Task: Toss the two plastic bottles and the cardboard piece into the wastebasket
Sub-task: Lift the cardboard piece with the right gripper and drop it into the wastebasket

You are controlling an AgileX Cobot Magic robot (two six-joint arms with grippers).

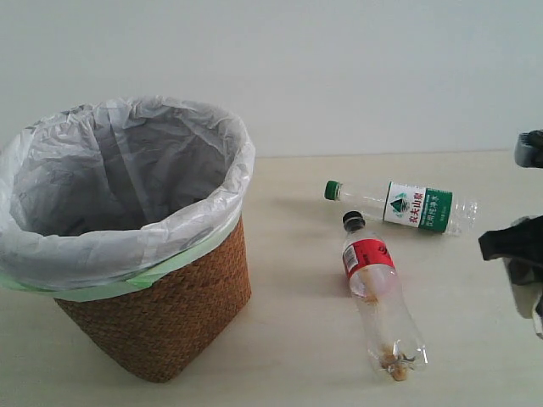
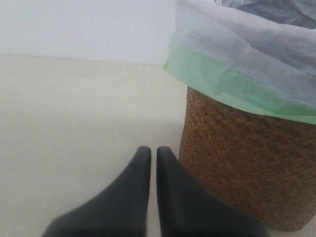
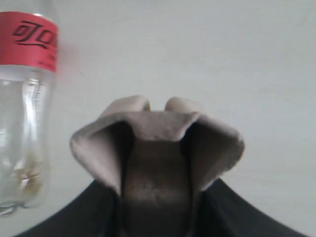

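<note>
A pale counter [image 1: 305, 348] runs back to a plain white wall [image 1: 356, 68], and on it we find everything the job needs. The wastebasket [image 1: 170, 326] stands at the left. Its white liner [image 1: 127, 153] is folded out over the rim, so the mouth gapes wide and upward, ready for drops from above. To its right lie the two bottles on their sides. The green-capped bottle [image 1: 407, 206] is farther back and the red-labelled bottle [image 1: 377, 292] nearer, with their capped ends close together. Both are well apart from the basket and neither is held.

The right pincer [image 3: 157, 207] is closed on the cardboard piece [image 3: 158, 126], which stands up between its dark fingers. The tray's curled walls flare to either side, so we judge the grip to be on its thin middle. It is held just beside the red-labelled bottle and well short of the basket. In the exterior view this arm shows only at the right edge.

The left pincer [image 2: 153, 158] is held well up by the wicker wall with its fingers drawn almost together and nothing between them. We read it as parked out of the way. We judge the cardboard's carry across to the basket to be the step in hand, with both bottles left to do.
</note>
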